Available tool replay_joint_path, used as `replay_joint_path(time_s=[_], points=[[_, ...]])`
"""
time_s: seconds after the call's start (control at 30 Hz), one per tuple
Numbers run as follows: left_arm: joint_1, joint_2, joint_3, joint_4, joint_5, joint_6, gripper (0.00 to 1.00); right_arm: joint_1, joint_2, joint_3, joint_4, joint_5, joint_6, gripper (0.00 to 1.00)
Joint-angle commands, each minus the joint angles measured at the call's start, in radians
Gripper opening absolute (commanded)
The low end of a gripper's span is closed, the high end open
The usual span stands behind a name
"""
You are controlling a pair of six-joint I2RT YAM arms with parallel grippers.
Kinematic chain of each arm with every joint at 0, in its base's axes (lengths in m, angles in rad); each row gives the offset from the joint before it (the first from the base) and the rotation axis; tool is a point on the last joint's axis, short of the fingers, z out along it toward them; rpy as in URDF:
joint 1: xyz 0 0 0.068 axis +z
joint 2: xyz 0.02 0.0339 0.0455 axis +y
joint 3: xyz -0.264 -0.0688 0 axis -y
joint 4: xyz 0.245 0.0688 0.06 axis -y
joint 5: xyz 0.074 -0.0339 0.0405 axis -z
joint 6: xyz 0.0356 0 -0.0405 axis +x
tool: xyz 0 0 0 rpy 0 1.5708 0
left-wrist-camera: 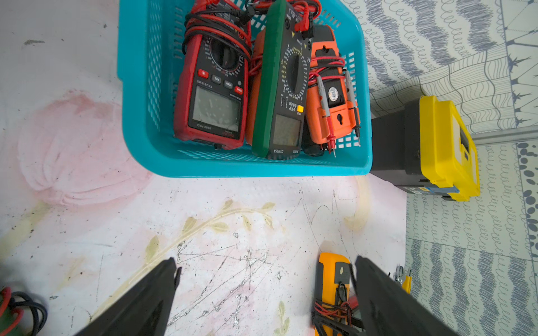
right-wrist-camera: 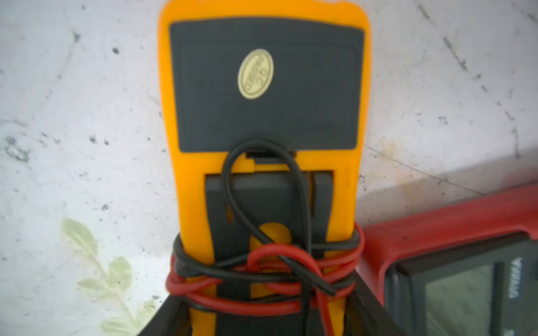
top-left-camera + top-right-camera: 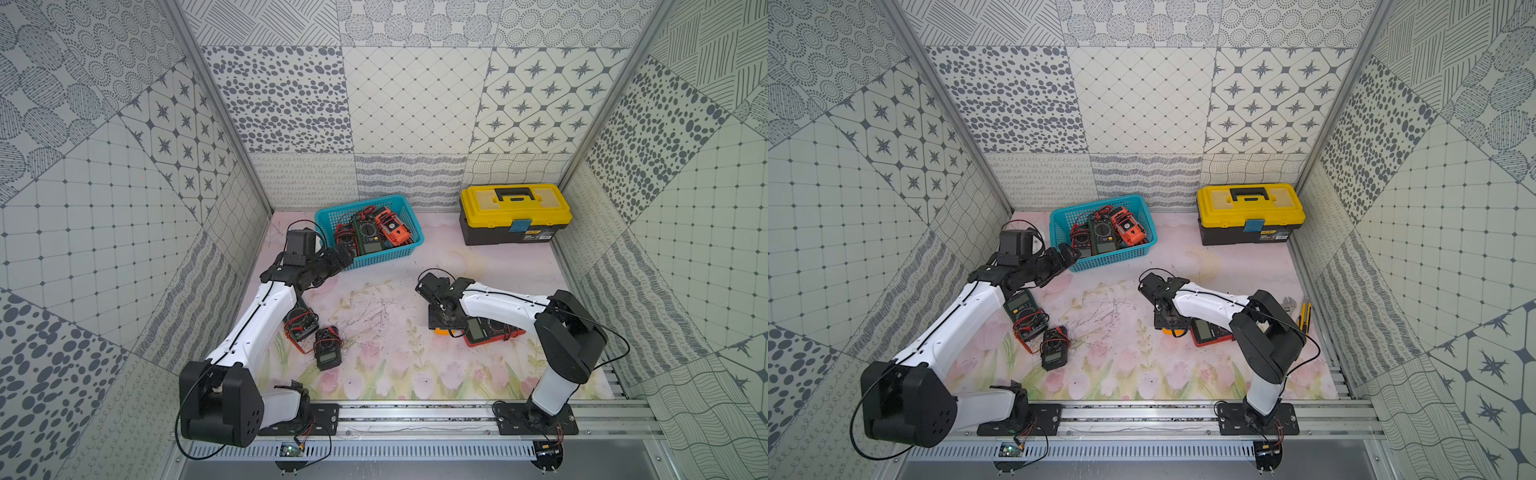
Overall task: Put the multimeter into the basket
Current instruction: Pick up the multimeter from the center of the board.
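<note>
The yellow multimeter (image 2: 263, 116) lies face down on the worktop (image 3: 386, 299), well apart from the basket (image 3: 386, 254). The right claw (image 2: 267, 299) straddles it (clamped or not, I cannot tell); the left claw (image 1: 266, 261) gapes near the basket.

Orange multimeter (image 2: 262, 116) lies face down beneath my right wrist, leads (image 2: 262, 270) wrapped around it. Turquoise mesh basket (image 3: 386, 255) stands well apart.

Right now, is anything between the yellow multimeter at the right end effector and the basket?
Nothing visible: bare mat lies between the yellow multimeter and the basket. The left end effector hangs at the basket's near corner, beside that path.
</note>
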Motion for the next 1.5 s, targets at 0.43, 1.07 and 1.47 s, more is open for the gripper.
replay_joint_path(time_s=[0.43,1.07,1.47], points=[[-0.111,0.05,0.104,-0.13,0.289,0.099,0.99,-0.005,-0.249,-0.251,0.66,-0.225,-0.237,0.22],[-0.262,0.327,0.377,-0.373,0.551,0.33,0.99,0.058,-0.338,-0.226,0.724,-0.235,-0.554,0.18],[-0.277,0.39,0.403,-0.422,0.587,0.382,0.82,0.088,-0.36,-0.201,0.695,-0.215,-0.58,0.19]])
